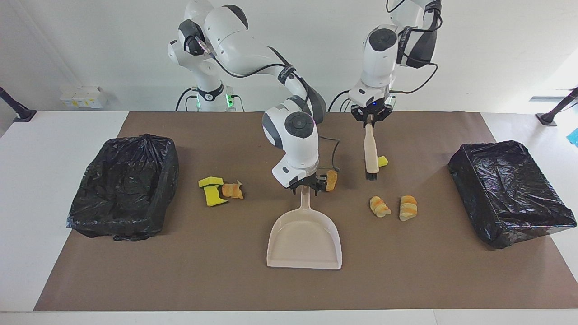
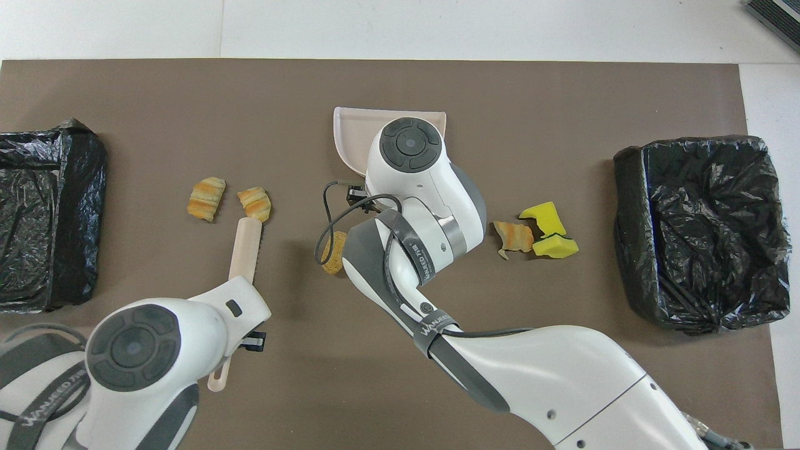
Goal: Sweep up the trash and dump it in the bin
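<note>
- Facing view shows my right gripper (image 1: 305,188) down at the dustpan (image 1: 304,241) handle; I can't tell whether its fingers have closed on it, so I want a firm pinch before lifting.
- My left gripper (image 1: 371,120) is pinched shut on the brush (image 1: 371,151), bristles down near one yellow chunk (image 1: 383,161).
- Trash is scattered on the mat: two bread pieces (image 1: 393,207) toward the left arm's end, one bread lump (image 1: 332,180) just beside the right gripper, and sponge bits with bread (image 1: 220,189) toward the right arm's end.
- Bins (image 1: 125,187) sit at both ends.
- I'd keep the pan's lip flat on the mat and sweep in short strokes toward its mouth.
</note>
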Available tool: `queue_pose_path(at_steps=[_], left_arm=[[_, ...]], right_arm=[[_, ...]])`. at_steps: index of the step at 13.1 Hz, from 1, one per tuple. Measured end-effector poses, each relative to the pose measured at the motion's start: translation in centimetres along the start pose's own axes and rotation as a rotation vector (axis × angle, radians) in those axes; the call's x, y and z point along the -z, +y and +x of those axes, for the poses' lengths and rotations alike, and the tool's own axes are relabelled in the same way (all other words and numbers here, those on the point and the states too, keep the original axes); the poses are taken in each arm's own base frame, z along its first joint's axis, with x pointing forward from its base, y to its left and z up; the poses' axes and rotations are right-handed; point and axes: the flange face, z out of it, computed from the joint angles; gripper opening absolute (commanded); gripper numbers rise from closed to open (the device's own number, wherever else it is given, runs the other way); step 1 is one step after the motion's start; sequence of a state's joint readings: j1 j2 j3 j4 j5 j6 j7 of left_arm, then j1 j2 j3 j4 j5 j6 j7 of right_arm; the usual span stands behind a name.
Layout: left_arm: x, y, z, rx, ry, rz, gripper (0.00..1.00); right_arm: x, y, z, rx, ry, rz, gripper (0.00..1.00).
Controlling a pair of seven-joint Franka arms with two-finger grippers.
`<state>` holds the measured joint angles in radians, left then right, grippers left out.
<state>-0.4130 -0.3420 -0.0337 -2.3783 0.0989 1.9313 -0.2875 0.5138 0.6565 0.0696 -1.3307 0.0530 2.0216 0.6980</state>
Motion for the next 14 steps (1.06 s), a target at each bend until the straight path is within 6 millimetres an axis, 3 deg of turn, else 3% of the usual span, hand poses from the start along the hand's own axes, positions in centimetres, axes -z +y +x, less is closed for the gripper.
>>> queue_pose_path(at_steps=[4, 7, 9, 11, 14], left_arm=[[-0.8, -7.0, 2.5, -0.045, -0.001, -0.018, 0.00], [-1.1, -13.4, 5.2, -0.073, 0.026, -0.030, 0.00], [-2.0, -16.7, 6.3, -0.095, 0.055, -0.032, 0.00], [-3.6, -19.5, 7.8, -0.142, 0.069, -0.032, 0.00], [-6.6, -22.1, 11.3, -0.213, 0.062, -0.039, 0.00]], right_arm=[[0.0, 0.0, 0.0, 0.001, 0.000, 0.000, 0.00], [1.0, 0.3, 0.4, 0.020, 0.006, 0.002, 0.00], [3.4, 1.4, 0.7, 0.101, -0.006, -0.013, 0.00], [7.5, 3.8, 0.6, 0.221, -0.036, -0.036, 0.00], [12.6, 8.2, -1.8, 0.477, -0.113, -0.069, 0.00]])
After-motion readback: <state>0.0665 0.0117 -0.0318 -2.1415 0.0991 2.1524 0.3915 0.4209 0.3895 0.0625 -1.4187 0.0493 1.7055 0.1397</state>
